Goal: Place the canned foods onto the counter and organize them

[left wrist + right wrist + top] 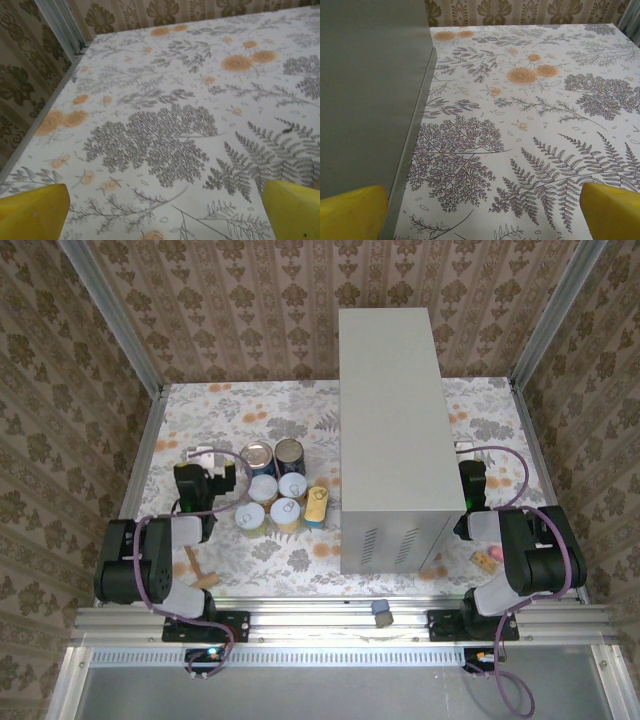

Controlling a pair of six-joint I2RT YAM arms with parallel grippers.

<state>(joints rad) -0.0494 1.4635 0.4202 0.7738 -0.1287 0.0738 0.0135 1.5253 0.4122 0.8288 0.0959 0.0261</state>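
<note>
Gripping: nothing; left gripper (162, 215) and right gripper (482, 212) both spread wide, empty.
Left side: hovers above floral table (165, 100).
Right side: hovers just beside counter (370, 90).
Cans: canned foods (291, 485) cluster on table between left gripper and counter, apparently not touching it.

Most of the left claw (165, 217) is cut off by the bottom edge of its own view. The tips of its yellow fingers (35, 212) are left in the two bottom corners. The right claw (485, 215) is cut off the same way, with its fingers (612, 210) in the corners. Beside it, the grey box (370, 90) is cut by the left and top edges. From above, part of the desk (250, 405) is hidden behind the grey box. The words on the cans (272, 490) are too small to be read. A small tan thing (485, 560) by the right arm is too small to be told.
</note>
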